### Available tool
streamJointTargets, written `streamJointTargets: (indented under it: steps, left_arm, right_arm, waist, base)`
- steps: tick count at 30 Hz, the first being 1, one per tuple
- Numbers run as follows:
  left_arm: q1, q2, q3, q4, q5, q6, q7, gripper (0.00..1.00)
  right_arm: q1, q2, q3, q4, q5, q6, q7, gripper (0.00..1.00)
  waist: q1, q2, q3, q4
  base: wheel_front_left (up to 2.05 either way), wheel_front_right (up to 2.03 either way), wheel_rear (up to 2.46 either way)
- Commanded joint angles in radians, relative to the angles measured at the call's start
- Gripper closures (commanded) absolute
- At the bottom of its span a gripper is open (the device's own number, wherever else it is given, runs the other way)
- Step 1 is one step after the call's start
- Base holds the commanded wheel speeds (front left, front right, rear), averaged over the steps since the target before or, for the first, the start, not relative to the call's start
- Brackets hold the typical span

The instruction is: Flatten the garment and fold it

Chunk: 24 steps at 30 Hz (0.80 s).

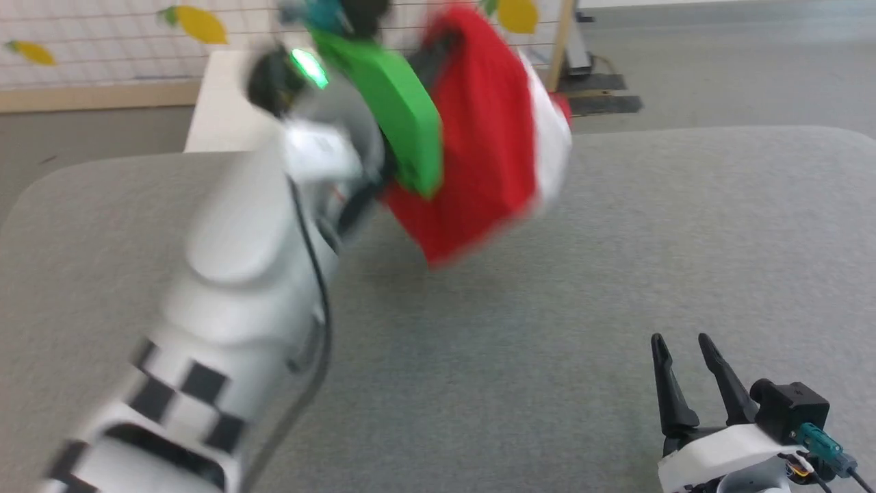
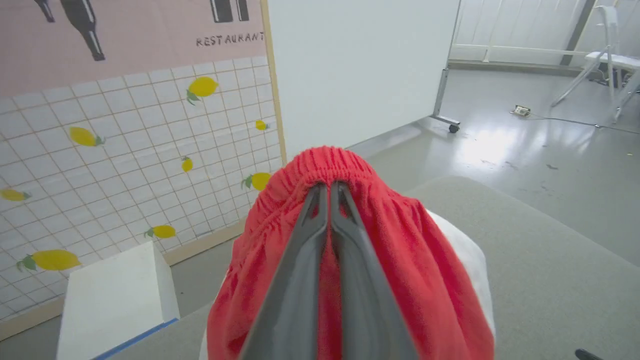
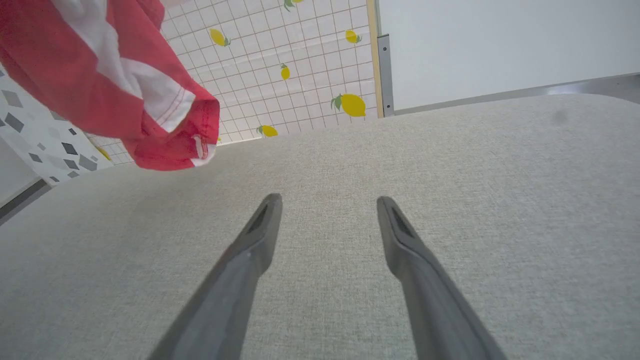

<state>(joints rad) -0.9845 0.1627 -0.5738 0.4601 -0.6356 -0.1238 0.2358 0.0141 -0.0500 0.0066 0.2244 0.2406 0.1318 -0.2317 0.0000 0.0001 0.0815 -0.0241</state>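
The garment (image 1: pixel 486 157) is up in the air, dangling from the left gripper (image 2: pixel 328 186), whose jaws are pinched tight on a gathered, ruffly red edge. It's bright red, soft and kinda towel-like, with a white panel down one side and a stitched hem at the bottom corner. It hangs all bunched up over the far part of the grey bench (image 1: pixel 616 287), though the head view is pretty blurry there. The right gripper (image 1: pixel 681 342) sits low over the bench's near side, jaws wide apart and empty.
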Motion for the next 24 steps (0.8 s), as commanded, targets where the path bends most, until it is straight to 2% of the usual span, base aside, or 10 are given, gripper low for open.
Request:
streamJointTargets:
  steps: [1,5,10,11,13,15,18,24]
  left_arm:
    - [0.059,-0.016,-0.025,0.009,-0.032,-0.007,-0.008,1.0]
    - [0.188,-0.047,-0.141,0.028,-0.104,-0.007,0.017,1.0]
    - [0.34,-0.081,-0.287,0.049,-0.189,-0.007,0.068,1.0]
    - [0.367,-0.086,-0.318,0.059,-0.198,-0.007,0.084,0.89]
    - [0.409,-0.095,-0.367,0.079,-0.224,-0.007,0.128,0.0]
    - [0.437,-0.101,-0.408,0.085,-0.255,-0.007,0.171,0.0]
    - [0.441,-0.104,-0.403,0.081,-0.299,-0.007,0.188,0.0]
    - [0.407,-0.093,-0.227,0.018,-0.405,0.022,0.077,0.0]
  right_arm:
    - [-0.002,0.0,-0.002,0.005,0.004,-0.001,-0.011,0.0]
    - [-0.002,0.0,-0.005,0.007,0.006,-0.001,-0.015,0.0]
    - [-0.004,0.0,-0.01,0.014,0.007,-0.001,-0.02,0.0]
    - [-0.006,0.0,-0.009,0.014,0.007,-0.001,-0.021,0.0]
    - [-0.008,0.0,-0.006,0.015,0.01,-0.001,-0.022,0.0]
    - [-0.012,0.0,0.0,0.017,0.012,-0.001,-0.023,0.0]
    - [-0.018,0.0,0.002,0.021,0.014,-0.001,-0.024,0.0]
    - [-0.007,0.0,-0.003,0.028,0.014,-0.001,-0.026,0.0]
  waist:
    - [0.0,-0.0001,-0.002,-0.054]
    - [0.0,-0.0001,0.012,-0.074]
    - [0.0,-0.0001,0.028,-0.067]
    - [0.0,-0.0001,0.029,-0.062]
    - [0.0,-0.0001,0.029,-0.053]
    - [0.0,-0.0001,0.027,-0.044]
    - [0.0,-0.0001,0.02,-0.027]
    - [0.0,-0.0001,-0.015,0.006]
  base:
    - [0.0,0.0,0.0]
    - [0.0,0.0,0.0]
    - [0.0,0.0,0.0]
    - [0.0,0.0,0.0]
    - [0.0,0.0,0.0]
    - [0.0,0.0,0.0]
    - [0.0,0.0,0.0]
    - [0.0,0.0,0.0]
